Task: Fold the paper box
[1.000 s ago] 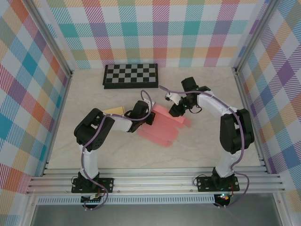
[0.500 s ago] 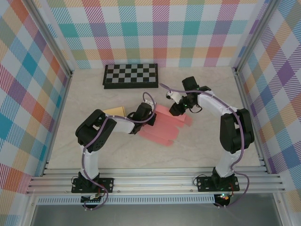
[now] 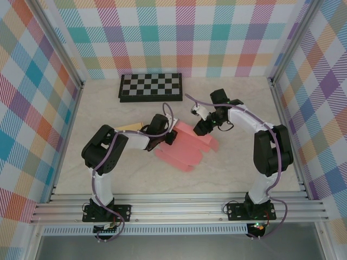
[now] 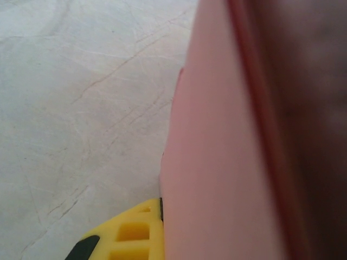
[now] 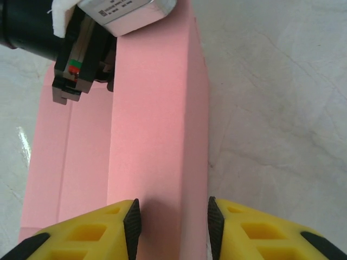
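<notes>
Mid-fold: the flat pink paper box lies at the middle of the pale worktop. The left claw is pinched tight on the box's left edge. The right claw straddles a raised panel, narrow; I cannot tell if it grips. Next, that panel likely needs creasing over.

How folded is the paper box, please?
Partly folded: the paper box has one strip raised at the right gripper; the rest lies flat.

Partly folded pink paper box mid-table, one long wall raised.
</notes>
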